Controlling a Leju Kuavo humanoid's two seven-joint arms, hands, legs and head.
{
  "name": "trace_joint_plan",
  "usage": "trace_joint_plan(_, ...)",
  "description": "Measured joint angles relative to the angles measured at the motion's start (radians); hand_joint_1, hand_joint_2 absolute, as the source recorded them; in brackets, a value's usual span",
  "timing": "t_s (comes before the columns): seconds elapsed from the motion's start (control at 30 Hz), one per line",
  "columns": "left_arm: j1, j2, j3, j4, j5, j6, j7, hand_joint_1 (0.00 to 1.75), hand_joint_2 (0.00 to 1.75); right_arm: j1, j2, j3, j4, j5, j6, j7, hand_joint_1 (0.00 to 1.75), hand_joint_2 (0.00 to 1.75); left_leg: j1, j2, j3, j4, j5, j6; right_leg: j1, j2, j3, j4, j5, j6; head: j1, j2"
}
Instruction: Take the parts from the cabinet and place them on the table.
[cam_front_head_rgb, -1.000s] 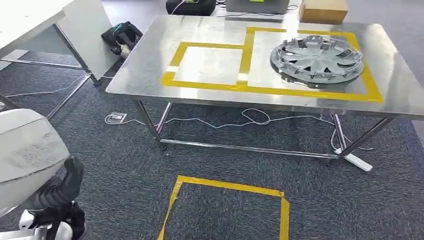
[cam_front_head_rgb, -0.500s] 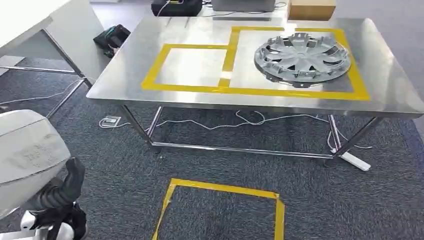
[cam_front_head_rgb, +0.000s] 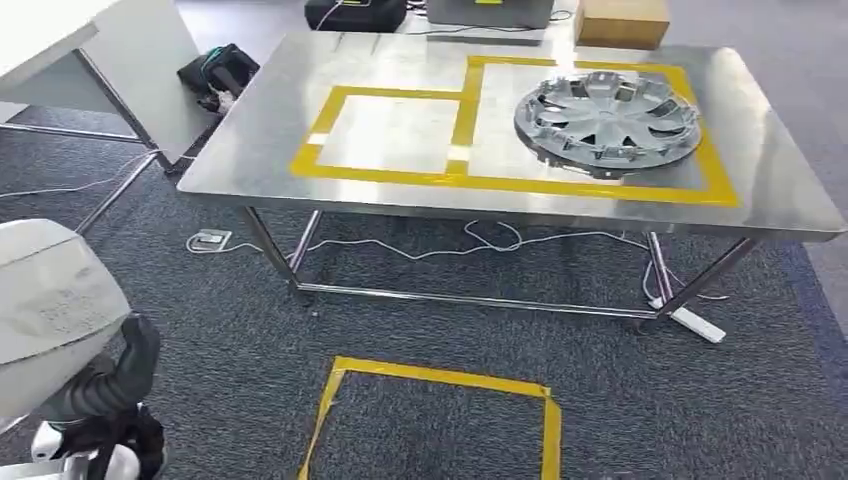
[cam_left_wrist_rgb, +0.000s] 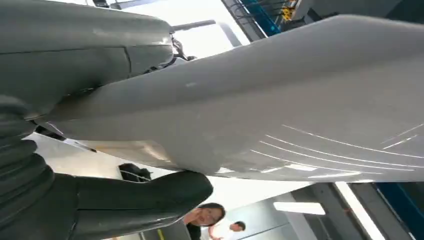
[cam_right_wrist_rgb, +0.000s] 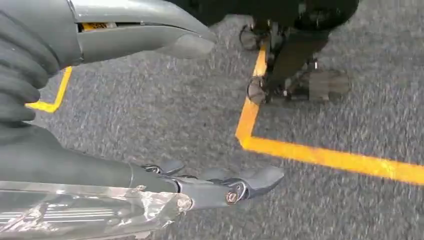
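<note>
Left hand (cam_left_wrist_rgb: 100, 200) grips a large grey part (cam_left_wrist_rgb: 280, 100). Right hand (cam_right_wrist_rgb: 150, 115) open, holding nothing. Hubcap (cam_front_head_rgb: 607, 122) lies near table's (cam_front_head_rgb: 260, 150) far right corner.

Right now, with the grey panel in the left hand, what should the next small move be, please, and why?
Probably a step forward onto the floor square: the left hand holds the grey panel short of the table, whose left taped frame lies bare.
</note>
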Motion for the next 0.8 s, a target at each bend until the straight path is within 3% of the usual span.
trace_joint_plan(0.07, 0.001, 0.000, 0.000, 0.000, 0.001, 0.000, 0.000, 1.75, 1.75, 0.000, 0.000, 0.000, 0.000, 0.000, 0.001, 0.000, 0.00, 1.75, -0.001, 0.003, 0.000, 0.000, -0.001, 0.004, 0.000, -0.002, -0.068, 0.155, -0.082, 0.006, 0.003, 0.000)
trace_joint_plan(0.1, 0.001, 0.000, 0.000, 0.000, 0.001, 0.000, 0.000, 1.75, 1.75, 0.001, 0.000, 0.000, 0.000, 0.000, 0.001, 0.000, 0.00, 1.75, -0.003, 0.004, 0.000, 0.000, -0.002, 0.005, 0.001, -0.002, -0.103, 0.230, -0.111, 0.008, 0.004, 0.000)
trace_joint_plan(0.13, 0.001, 0.000, 0.000, 0.000, 0.002, 0.000, 0.000, 1.75, 1.75, 0.002, 0.000, 0.000, 0.000, 0.000, 0.001, 0.000, 0.00, 1.75, -0.005, 0.004, 0.001, 0.000, -0.002, 0.006, 0.001, -0.001, -0.123, 0.275, -0.119, 0.009, 0.004, 0.000)
trace_joint_plan(0.17, 0.001, 0.000, 0.000, 0.000, 0.002, 0.000, 0.000, 1.75, 1.75, 0.003, 0.000, 0.000, 0.000, 0.001, 0.000, 0.000, 0.00, 1.75, -0.005, 0.004, 0.003, 0.000, -0.003, 0.007, 0.002, -0.002, -0.118, 0.263, -0.101, 0.008, 0.004, 0.000)
trace_joint_plan(0.2, 0.001, 0.000, 0.000, 0.000, 0.002, 0.000, 0.000, 1.75, 1.75, 0.002, -0.002, 0.000, 0.000, 0.001, 0.000, 0.000, 0.00, 1.75, -0.005, 0.004, 0.006, 0.001, -0.005, 0.006, 0.003, -0.002, -0.091, 0.211, -0.066, 0.006, 0.004, 0.000)
trace_joint_plan(0.27, 0.001, 0.000, 0.000, 0.000, 0.005, 0.000, 0.000, 1.75, 1.75, 0.001, -0.003, 0.000, -0.001, 0.001, -0.002, 0.000, 0.00, 1.75, -0.005, 0.003, 0.017, 0.001, -0.012, 0.002, 0.003, -0.003, 0.006, 0.026, 0.019, 0.001, 0.004, 0.000)
trace_joint_plan(0.3, 0.001, 0.000, 0.000, 0.000, 0.004, 0.000, 0.000, 1.75, 1.75, -0.001, -0.003, 0.000, -0.001, 0.002, -0.002, 0.000, 0.00, 1.75, -0.009, 0.004, 0.020, 0.001, -0.016, -0.003, 0.005, -0.006, 0.038, -0.024, 0.006, -0.002, 0.004, 0.000)
trace_joint_plan(0.33, 0.000, 0.000, 0.000, 0.000, 0.005, 0.000, 0.000, 1.75, 1.75, -0.003, -0.002, 0.000, -0.001, 0.002, -0.002, 0.000, 0.00, 1.75, -0.013, 0.003, 0.017, 0.009, -0.019, -0.007, 0.005, -0.003, 0.048, -0.040, 0.010, -0.010, 0.003, 0.000)
trace_joint_plan(0.37, 0.000, 0.000, 0.000, 0.000, 0.005, 0.000, 0.000, 1.75, 1.75, -0.002, -0.002, 0.000, -0.001, 0.002, -0.002, 0.000, 0.00, 1.75, -0.015, 0.003, 0.017, 0.007, -0.019, -0.006, 0.002, -0.003, 0.047, -0.043, 0.017, -0.011, 0.000, 0.000)
trace_joint_plan(0.4, 0.001, 0.000, -0.001, 0.000, 0.005, 0.000, 0.000, 1.75, 1.75, -0.001, -0.002, 0.000, -0.001, 0.002, -0.002, 0.001, 0.00, 1.75, -0.015, 0.003, 0.017, 0.005, -0.013, 0.009, 0.003, -0.002, 0.046, -0.042, 0.017, -0.009, 0.000, 0.000)
trace_joint_plan(0.43, 0.001, 0.000, -0.001, 0.000, 0.005, 0.000, 0.000, 1.75, 1.75, 0.000, -0.002, 0.000, -0.001, 0.002, -0.002, 0.001, 0.00, 1.75, -0.015, 0.003, 0.018, 0.003, -0.014, 0.014, 0.003, -0.002, 0.045, -0.042, 0.017, -0.009, 0.000, 0.000)
trace_joint_plan(0.53, 0.000, 0.000, -0.001, 0.000, 0.005, 0.000, 0.000, 1.75, 1.75, 0.000, -0.003, 0.000, -0.001, 0.002, -0.004, 0.001, 0.00, 1.75, -0.015, 0.004, 0.021, -0.006, -0.013, 0.012, 0.006, 0.001, 0.044, -0.042, 0.014, -0.016, 0.000, 0.000)
trace_joint_plan(0.57, 0.000, 0.000, -0.001, 0.000, 0.005, 0.000, 0.000, 1.75, 1.75, -0.001, -0.003, 0.000, -0.001, 0.001, -0.004, 0.001, 0.00, 1.75, -0.015, 0.004, 0.021, -0.009, -0.012, 0.010, 0.006, 0.001, 0.044, -0.042, 0.013, -0.018, 0.000, 0.000)
trace_joint_plan(0.63, 0.000, 0.000, -0.001, 0.000, 0.005, 0.000, 0.000, 1.75, 1.75, -0.001, -0.003, 0.000, -0.001, 0.001, -0.004, 0.001, 0.00, 1.75, -0.014, 0.004, 0.021, -0.012, -0.010, -0.007, 0.007, -0.001, 0.043, -0.042, 0.013, -0.021, 0.001, 0.000)
trace_joint_plan(0.8, 0.000, 0.001, -0.001, 0.000, 0.005, 0.000, 0.000, 1.75, 1.75, 0.000, -0.003, 0.000, -0.001, 0.001, -0.004, 0.001, 0.00, 1.75, -0.014, 0.004, 0.020, -0.014, -0.009, -0.017, 0.007, -0.001, 0.043, -0.041, 0.015, -0.024, 0.001, 0.000)
